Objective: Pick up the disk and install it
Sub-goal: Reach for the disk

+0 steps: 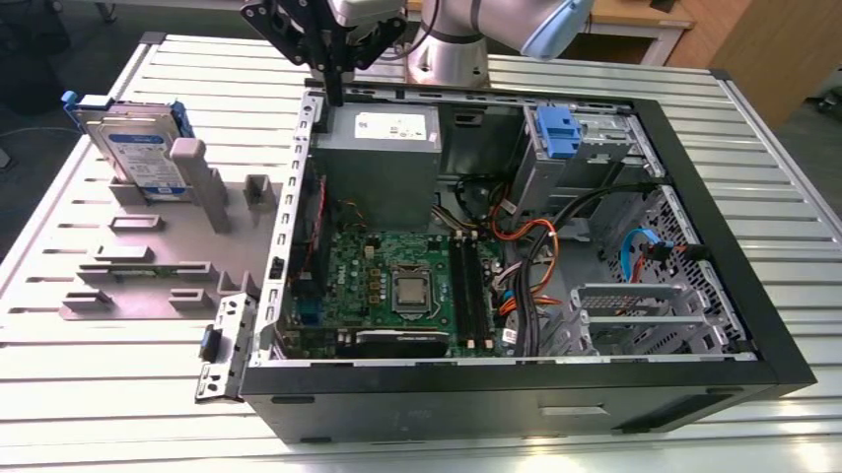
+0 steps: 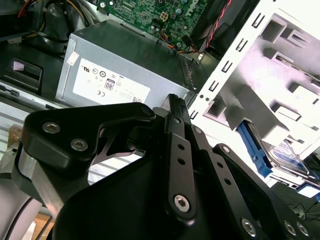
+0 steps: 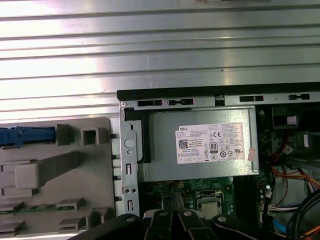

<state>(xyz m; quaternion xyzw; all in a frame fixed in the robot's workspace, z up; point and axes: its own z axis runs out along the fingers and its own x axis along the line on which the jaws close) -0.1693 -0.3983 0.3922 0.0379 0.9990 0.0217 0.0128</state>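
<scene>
The case is laid open upward, so its inside can be reached from above. Near the drive bay, room is narrowed by the power supply and a tangle of cables. The disk, upright in the holder plate, is hemmed by a grey post just beside it.

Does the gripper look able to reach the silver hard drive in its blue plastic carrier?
Probably yes: the silver hard drive stands upright in a grey holder outside the case, top exposed, nothing between it and the gripper.
</scene>
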